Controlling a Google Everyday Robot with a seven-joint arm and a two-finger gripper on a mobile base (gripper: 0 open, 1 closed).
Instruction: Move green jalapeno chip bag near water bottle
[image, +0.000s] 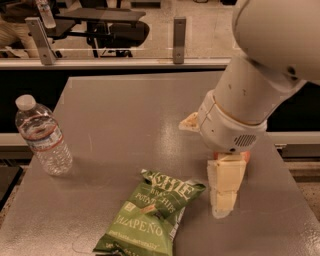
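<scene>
Leftmost, you have the water bottle (42, 137) upright near the left edge of the table (130, 110), white cap on, red-and-white band round its ribbed middle. The chip bag (150, 214) lies flat at the front of the table, about centre, well apart from the bottle. It is green foil, JALAPENO lettering facing up, top end angled toward the right.

Just right of the bag's upper corner is your gripper (223, 197): cream-coloured, pointing down, its tip clear above the table surface. It is beside the bag, not on it. It is wide open, holding nothing. A red-orange sliver (245, 156) shows behind the top of the gripper, mostly hidden.

Above that, the bulky white arm (260, 85) fills the upper right. Beyond the far table edge stands a clear barrier with grey posts (179, 40).
</scene>
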